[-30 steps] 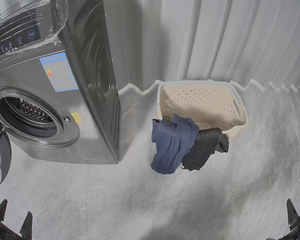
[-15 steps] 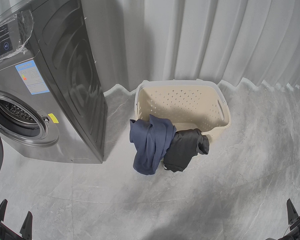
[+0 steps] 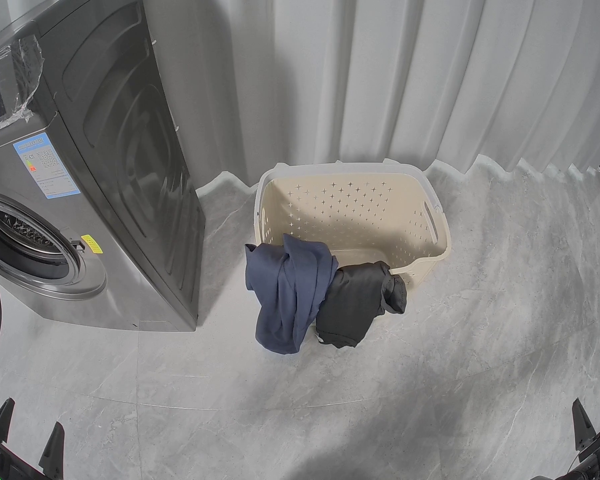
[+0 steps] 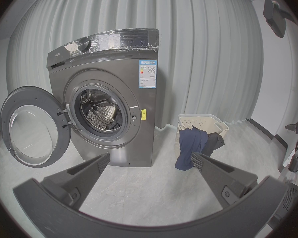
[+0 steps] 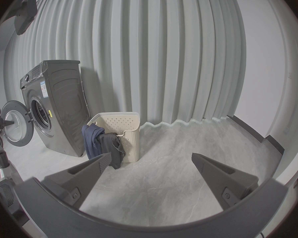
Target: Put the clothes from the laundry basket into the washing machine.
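Clothes (image 3: pixel 293 295) over laundry basket (image 3: pixel 353 208) rim, perhaps marble floor (image 3: pixel 380 401), curtain (image 3: pixel 380 61), left claw (image 4: pixel 149 155) and right claw (image 5: pixel 150 155) spread

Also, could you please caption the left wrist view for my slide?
Open left pincer faces the washing machine, door open; a blue garment and a dark garment hang over the basket rim.

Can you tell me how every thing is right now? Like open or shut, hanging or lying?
Washing machine door: swung wide open.
Laundry basket: upright on the floor.
Blue garment: draped over the basket's front rim, hanging outside.
Black garment: draped over the rim beside the blue one.
Left end effector: open, empty.
Right end effector: open, empty.
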